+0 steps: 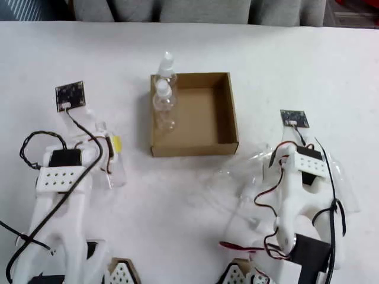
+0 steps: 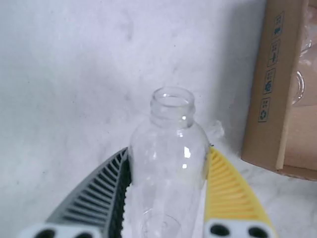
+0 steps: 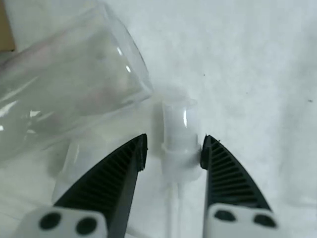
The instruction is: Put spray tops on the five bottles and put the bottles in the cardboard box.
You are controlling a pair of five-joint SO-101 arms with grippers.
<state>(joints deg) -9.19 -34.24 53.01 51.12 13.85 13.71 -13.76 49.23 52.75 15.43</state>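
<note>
My left gripper [image 2: 168, 154] is shut on a clear bottle [image 2: 168, 148] whose neck is open, with no spray top on it; in the high view this gripper [image 1: 111, 155] sits at the left of the table. The cardboard box [image 1: 222, 112] stands in the middle, and two bottles with spray tops [image 1: 164, 97] stand along its left wall. My right gripper [image 3: 173, 146] is open, its black fingers on either side of a white spray top [image 3: 177, 131] lying on the table. One finger touches the top and the other stands a little off it. A clear bottle [image 3: 64, 94] lies just beyond.
A clear bottle lies between the box and the right arm [image 1: 296, 177]. The box's side [image 2: 277, 84] is close beside the held bottle. Small dark boards [image 1: 70, 94] [image 1: 294, 118] with cables sit on each arm.
</note>
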